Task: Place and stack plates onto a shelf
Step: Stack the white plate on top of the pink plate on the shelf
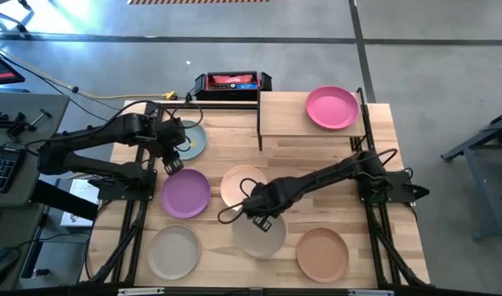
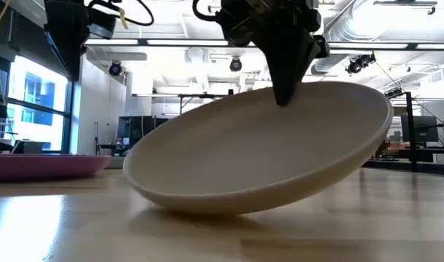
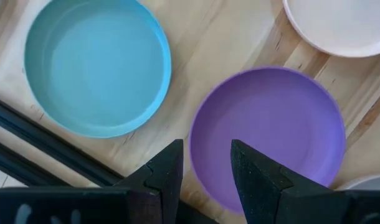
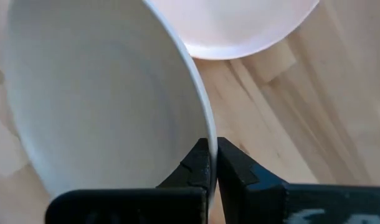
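My right gripper is shut on a cream plate at the table's near middle; the low view shows this plate tilted. My left gripper hangs open above the table, between a teal plate and a purple plate, and touches neither. A hot pink plate lies on the shelf at the far side. A peach plate, a beige plate and a terracotta plate lie flat on the tabletop. My right gripper pinches the cream plate's rim on its far side, one finger inside the plate and one outside. The fingers come from above, pointing down. The held side is raised, so the plate tilts, and its opposite lower edge rests on the table.
A black and red box sits behind the table's far edge, left of the shelf. Black frame rails run along the table's left and right sides. Bare wood shows between the shelf and the terracotta plate.
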`<control>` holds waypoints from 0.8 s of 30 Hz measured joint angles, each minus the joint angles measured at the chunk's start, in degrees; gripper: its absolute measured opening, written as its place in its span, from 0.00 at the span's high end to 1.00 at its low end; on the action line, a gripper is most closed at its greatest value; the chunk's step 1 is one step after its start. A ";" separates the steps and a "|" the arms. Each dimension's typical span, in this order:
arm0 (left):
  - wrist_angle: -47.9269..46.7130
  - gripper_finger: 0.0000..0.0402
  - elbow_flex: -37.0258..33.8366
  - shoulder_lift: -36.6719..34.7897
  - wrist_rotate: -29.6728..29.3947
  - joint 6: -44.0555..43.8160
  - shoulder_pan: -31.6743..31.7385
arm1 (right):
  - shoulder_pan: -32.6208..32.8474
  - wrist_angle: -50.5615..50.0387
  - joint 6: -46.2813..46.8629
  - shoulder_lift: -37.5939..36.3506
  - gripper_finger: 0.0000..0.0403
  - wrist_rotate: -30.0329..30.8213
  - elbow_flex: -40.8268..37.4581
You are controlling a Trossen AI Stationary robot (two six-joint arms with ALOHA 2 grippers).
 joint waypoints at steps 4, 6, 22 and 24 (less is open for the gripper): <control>1.11 0.69 -4.28 -2.84 -0.04 -1.48 -0.58 | -1.03 -1.82 -1.13 -2.44 1.00 1.95 -0.03; 1.14 0.69 -6.44 -4.04 -0.03 -2.72 -0.97 | -1.78 -2.90 -1.28 -3.98 1.00 2.49 -0.03; 5.77 0.69 -11.33 -10.01 0.07 -6.00 -3.09 | -11.73 -10.40 -4.55 -20.38 1.00 9.33 -0.05; 7.61 0.69 -11.33 -10.02 0.06 -4.73 -3.07 | -13.59 -11.31 -3.52 -23.36 1.00 10.82 -0.05</control>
